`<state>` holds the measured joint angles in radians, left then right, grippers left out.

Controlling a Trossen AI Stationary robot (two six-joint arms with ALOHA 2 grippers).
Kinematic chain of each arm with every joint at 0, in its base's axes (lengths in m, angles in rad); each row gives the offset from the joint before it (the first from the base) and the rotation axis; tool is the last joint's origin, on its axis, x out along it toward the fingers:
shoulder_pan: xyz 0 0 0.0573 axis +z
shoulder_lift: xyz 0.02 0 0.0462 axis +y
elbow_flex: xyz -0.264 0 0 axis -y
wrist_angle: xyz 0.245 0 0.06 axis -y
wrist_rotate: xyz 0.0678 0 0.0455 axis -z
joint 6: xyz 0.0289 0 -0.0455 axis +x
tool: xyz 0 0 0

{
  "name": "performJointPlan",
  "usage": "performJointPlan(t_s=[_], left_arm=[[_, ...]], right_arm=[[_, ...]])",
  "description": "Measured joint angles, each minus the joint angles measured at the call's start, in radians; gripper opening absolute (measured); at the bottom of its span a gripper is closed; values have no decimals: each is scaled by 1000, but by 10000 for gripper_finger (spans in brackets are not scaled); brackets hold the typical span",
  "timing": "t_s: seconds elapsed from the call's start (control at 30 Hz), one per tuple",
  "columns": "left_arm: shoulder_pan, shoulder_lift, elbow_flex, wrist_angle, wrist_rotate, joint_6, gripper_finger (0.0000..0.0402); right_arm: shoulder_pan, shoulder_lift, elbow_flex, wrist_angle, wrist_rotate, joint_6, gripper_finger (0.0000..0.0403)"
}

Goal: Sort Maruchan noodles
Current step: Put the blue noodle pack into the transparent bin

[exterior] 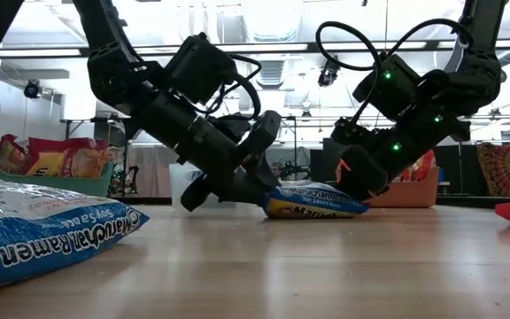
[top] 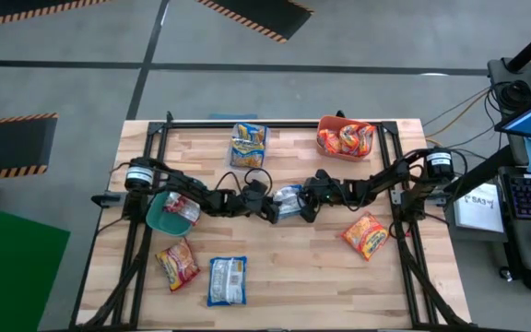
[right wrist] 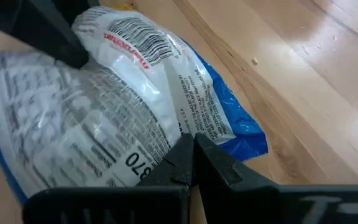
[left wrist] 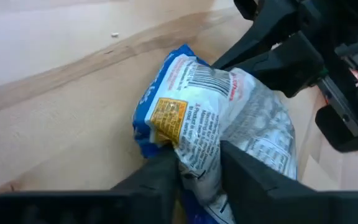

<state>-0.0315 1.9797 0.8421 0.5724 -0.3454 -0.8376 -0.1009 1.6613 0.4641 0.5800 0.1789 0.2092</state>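
Observation:
A blue-and-white Maruchan noodle packet [top: 289, 201] lies at the table's middle between both grippers; in the low view [exterior: 312, 199] its underside rests on the wood. My left gripper [left wrist: 201, 165] comes from the left and is shut on it. My right gripper [right wrist: 191, 152] comes from the right and is shut on its opposite end. Loose packets lie flat toward the near edge: an orange one [top: 177, 264], a blue one [top: 228, 279] and another orange one [top: 366, 234]. My left gripper pinches the packet's crumpled left end [left wrist: 197, 146] between its two fingers [left wrist: 160, 174], slanting down from the table's left. The wrapper bunches up between them, and the packet sits on the table. My right gripper pinches the thin edge of the packet's right end [right wrist: 194, 127] at its fingertips [right wrist: 213, 158], slanting down from the table's right. The packet lies on the wood in front of the fingers.
A teal bin [top: 158, 214] holding a red-and-white packet sits under the left arm. A clear bin [top: 249, 145] with blue-and-yellow packets and an orange bin [top: 324, 123] with orange packets stand at the far edge. Bare wood lies between the loose packets.

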Motion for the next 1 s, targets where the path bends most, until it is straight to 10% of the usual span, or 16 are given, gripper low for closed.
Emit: performJointPlan(t_s=[0.17, 0.5, 1.0], left_arm=[[0, -2, 0, -1, 0, 78, 12], [-1, -29, 0, 5, 0, 65, 4], [1, -32, 0, 68, 11, -145, 3]], right_arm=[[0, -87, -5, -54, -11, -1, 9], [10, -293, -3, -157, -4, 3, 21], [207, -394, 97, -340, 33, -224, 193]])
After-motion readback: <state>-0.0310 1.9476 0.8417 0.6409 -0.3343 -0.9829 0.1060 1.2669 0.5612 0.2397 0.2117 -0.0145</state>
